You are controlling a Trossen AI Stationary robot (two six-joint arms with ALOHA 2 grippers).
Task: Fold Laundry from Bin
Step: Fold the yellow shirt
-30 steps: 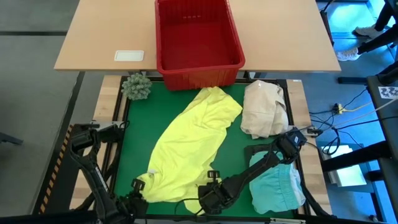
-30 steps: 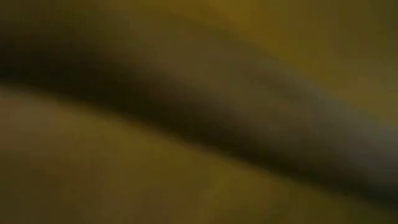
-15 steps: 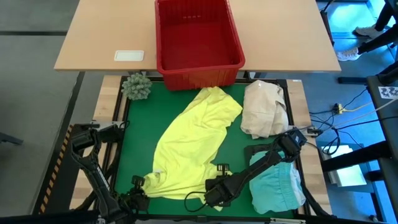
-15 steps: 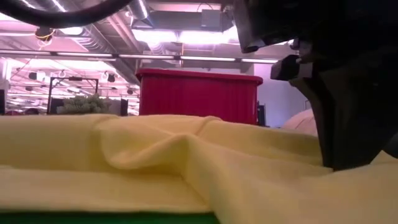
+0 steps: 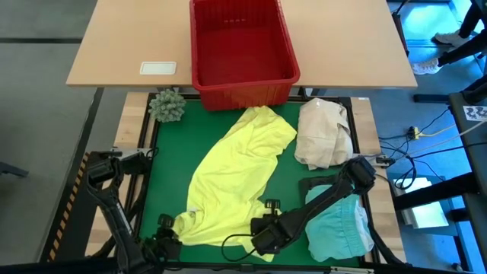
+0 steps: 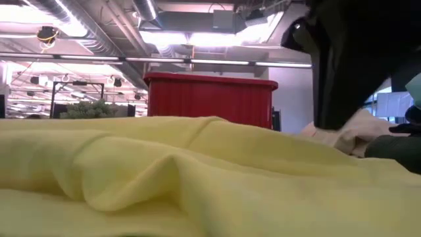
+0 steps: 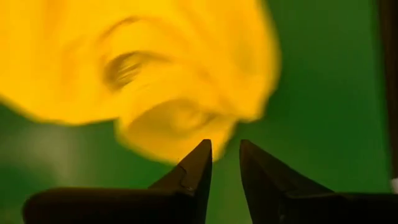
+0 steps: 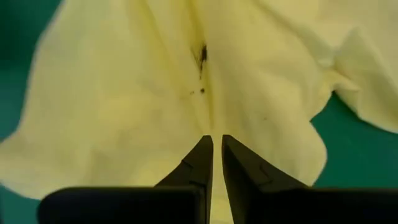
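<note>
The bright yellow shirt [image 5: 232,175] lies spread slantwise on the green mat [image 5: 163,167], its far end near the red bin [image 5: 242,53], which stands on the far table. My right gripper [image 5: 268,218] is over the shirt's near right part, shut on the cloth [image 8: 211,93]. By the shirt's near left corner, my left gripper [image 7: 225,149] stands narrowly open with nothing between its fingers; the yellow cloth [image 7: 155,74] lies just beyond them. A light turquoise garment [image 5: 338,224] rests on the mat's near right corner. My right gripper pinches a raised fold of the yellow shirt [image 8: 206,127] between its two fingertips, near the shirt's near right edge. The fingers come from above, pointing steeply down. A crease runs away from the tips, and the cloth around it slopes down to the mat.
A cream-white cloth bundle [image 5: 323,133] lies at the mat's far right. A green spiky ball [image 5: 167,105] sits at the mat's far left corner, and a white card [image 5: 158,68] lies on the wooden table beside the bin. The mat's left strip is bare.
My right gripper has risen with the yellow cloth and gone a little toward the far right. The shirt's near hem, which covered the low camera a second ago, has drawn back from it and now stands in higher folds in front of it.
</note>
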